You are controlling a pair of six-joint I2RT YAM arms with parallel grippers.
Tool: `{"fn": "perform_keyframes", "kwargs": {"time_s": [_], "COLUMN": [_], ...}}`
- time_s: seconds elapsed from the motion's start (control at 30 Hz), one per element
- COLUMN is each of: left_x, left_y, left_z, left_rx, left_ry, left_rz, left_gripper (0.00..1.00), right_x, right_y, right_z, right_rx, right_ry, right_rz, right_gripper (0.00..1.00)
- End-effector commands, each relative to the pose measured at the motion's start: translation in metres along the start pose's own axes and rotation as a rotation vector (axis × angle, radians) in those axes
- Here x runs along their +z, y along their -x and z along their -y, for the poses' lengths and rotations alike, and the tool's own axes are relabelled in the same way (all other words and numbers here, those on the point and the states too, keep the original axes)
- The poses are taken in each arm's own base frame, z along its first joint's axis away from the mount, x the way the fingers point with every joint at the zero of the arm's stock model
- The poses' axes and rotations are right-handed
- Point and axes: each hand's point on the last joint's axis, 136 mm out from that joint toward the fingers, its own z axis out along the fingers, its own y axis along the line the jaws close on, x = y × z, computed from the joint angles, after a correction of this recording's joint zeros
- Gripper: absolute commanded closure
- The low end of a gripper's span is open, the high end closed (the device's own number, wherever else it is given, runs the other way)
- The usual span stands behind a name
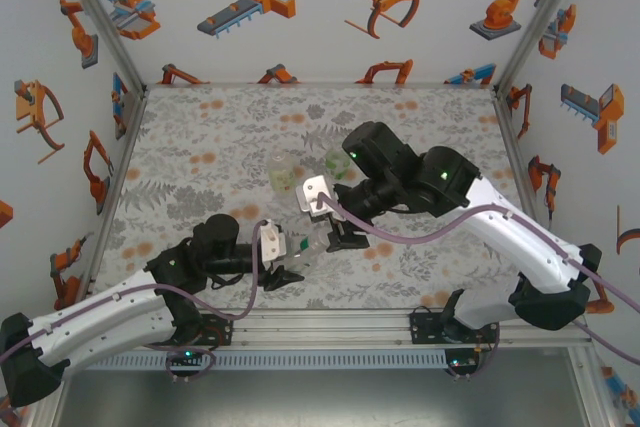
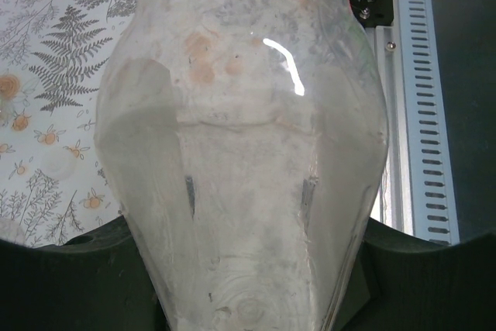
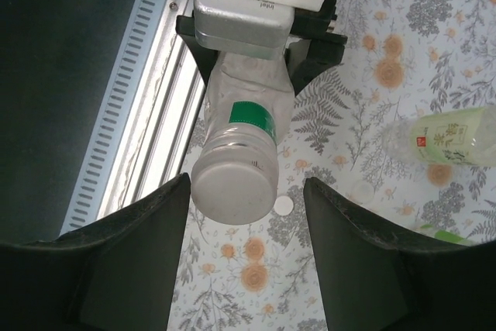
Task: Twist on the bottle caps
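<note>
My left gripper (image 1: 285, 275) is shut on a colourless bottle (image 1: 312, 245) with a green band, held off the mat at the near middle. In the left wrist view the bottle (image 2: 248, 137) sits between the left gripper's (image 2: 248, 230) dark fingers. In the right wrist view the bottle (image 3: 248, 106) points its white cap (image 3: 234, 190) at the camera. My right gripper (image 3: 244, 184) stands open around that cap, the left finger close beside it, a gap on the right. A loose bottle cap (image 3: 284, 205) lies on the mat below.
A yellowish bottle (image 3: 453, 137) stands on the floral mat (image 3: 364, 75) to the right. In the top view two other bottles (image 1: 285, 177) (image 1: 338, 162) rest mid-mat, just beyond the right arm's wrist. The slotted aluminium rail (image 3: 147, 114) runs along the near edge.
</note>
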Motion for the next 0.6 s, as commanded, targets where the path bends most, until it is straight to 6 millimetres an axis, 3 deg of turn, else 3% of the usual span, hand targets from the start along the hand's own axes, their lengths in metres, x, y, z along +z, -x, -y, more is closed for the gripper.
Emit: {"fn": "perform_keyframes", "kwargs": {"time_s": [0.0,0.13,0.57], "left_x": [-0.002,-0.002,-0.001], "left_y": [0.006,0.006,0.004], "left_z": [0.005,0.004,0.004], "left_rx": [0.026,0.027,0.025], "left_ry": [-0.021,-0.02,-0.02], "left_rz": [0.027,0.029,0.018], "left_gripper": [1.0,1.0,1.0], "right_x": [-0.003,-0.003,-0.009], "right_y": [0.002,0.005,0.015], "right_z": [-0.006,-0.005,-0.008], "right_rx": [-0.006,0.0,0.013], "right_ry": [0.002,-0.003,0.0], "right_rz": [0.019,0.037,0.08], "right_gripper": [0.43,0.47,0.45]}}
